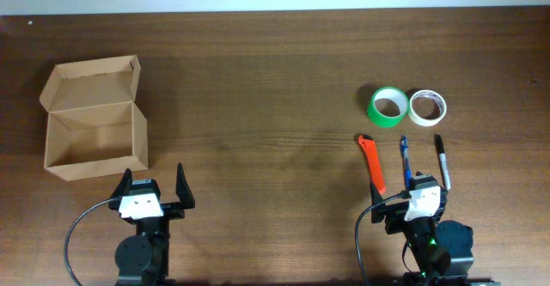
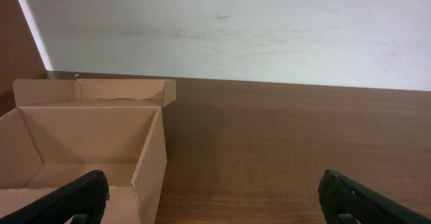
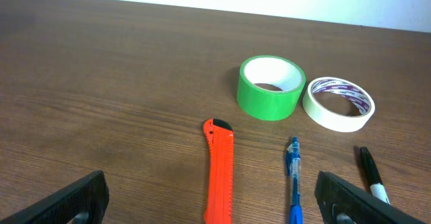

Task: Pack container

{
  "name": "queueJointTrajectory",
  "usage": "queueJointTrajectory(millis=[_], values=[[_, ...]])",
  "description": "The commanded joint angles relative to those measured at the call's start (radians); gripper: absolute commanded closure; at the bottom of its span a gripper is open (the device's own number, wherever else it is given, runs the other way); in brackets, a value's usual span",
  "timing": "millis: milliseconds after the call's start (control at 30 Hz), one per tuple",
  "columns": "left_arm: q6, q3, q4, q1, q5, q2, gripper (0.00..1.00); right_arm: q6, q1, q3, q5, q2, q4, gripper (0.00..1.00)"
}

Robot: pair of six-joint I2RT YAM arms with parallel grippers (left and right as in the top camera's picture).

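Note:
The container (image 1: 94,140), a tan cardboard box, stands open at the table's left with its flap lid (image 1: 93,82) folded back; nothing lies inside. My left gripper (image 1: 155,181) is open just in front of the box's right corner, touching nothing. In the left wrist view the container (image 2: 151,163) is at the left, and the left gripper (image 2: 214,197) spans its right wall. My right gripper (image 1: 411,193) is open at the near right. In the right wrist view the right gripper (image 3: 215,196) hangs over the near ends of an orange cutter (image 3: 219,173) and a blue pen (image 3: 294,183).
A green tape roll (image 1: 388,106) and a white tape roll (image 1: 427,106) lie side by side at the right. Nearer to me lie the orange cutter (image 1: 372,162), the blue pen (image 1: 404,157) and a black marker (image 1: 441,160). Bare wood separates the box from these items.

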Motion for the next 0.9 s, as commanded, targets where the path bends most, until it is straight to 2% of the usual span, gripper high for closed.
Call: queueJointTrajectory(millis=[0,233,467,567,733,867], values=[[0.012,-0.004,-0.003,0.001,-0.007,-0.010,0.00,0.004,-0.005,-0.008,0.012,-0.010,0.003,0.01],[0.012,-0.004,0.008,0.001,-0.003,-0.010,0.01,0.004,-0.005,-0.008,0.012,-0.010,0.006,0.01],[0.012,-0.002,0.023,0.001,0.137,-0.006,0.00,0.105,-0.004,-0.008,-0.035,-0.010,0.002,0.01],[0.012,0.019,0.006,0.001,0.144,0.010,0.00,0.117,-0.004,-0.006,-0.037,-0.010,-0.004,0.01],[0.012,0.108,-0.058,0.001,0.144,0.103,0.00,0.118,-0.004,0.024,-0.037,0.013,-0.040,0.01],[0.013,0.220,-0.094,0.001,0.144,0.263,0.00,0.117,-0.004,0.077,-0.009,0.087,-0.061,0.01]])
